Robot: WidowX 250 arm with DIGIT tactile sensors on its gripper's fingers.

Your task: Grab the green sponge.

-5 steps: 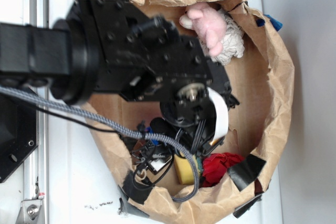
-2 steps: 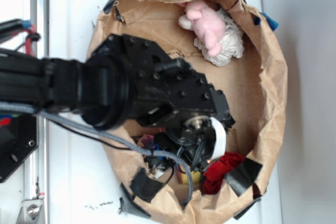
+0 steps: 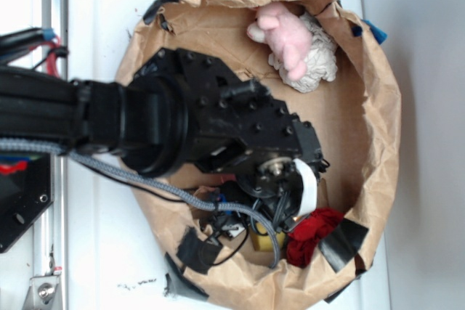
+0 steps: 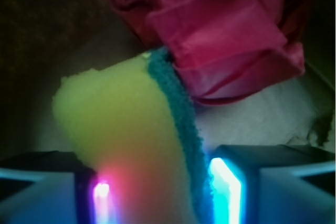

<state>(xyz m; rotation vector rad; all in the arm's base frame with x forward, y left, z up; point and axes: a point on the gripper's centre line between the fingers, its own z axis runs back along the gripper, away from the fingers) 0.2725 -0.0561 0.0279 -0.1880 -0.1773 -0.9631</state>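
The green sponge (image 4: 126, 129) is yellow foam with a thin dark green layer along its right edge. It stands between my two lit fingers in the wrist view, and its sides meet both pads. My gripper (image 4: 152, 187) is shut on it, low inside the brown paper bag (image 3: 381, 128). In the exterior view only a yellow bit of the sponge (image 3: 259, 242) shows under my black wrist. There the gripper (image 3: 270, 217) is mostly hidden by the arm.
A red cloth wad (image 3: 312, 231) lies right beside the sponge, touching its green edge in the wrist view (image 4: 231, 35). A pink and white plush toy (image 3: 294, 45) lies at the bag's far side. Black tape (image 3: 347, 241) patches the rim. Cables (image 3: 218, 215) hang by the wrist.
My arm has swung lower and further into the bag toward the sponge, uncovering the upper left rim. The sponge and red cloth stay in about the same place.
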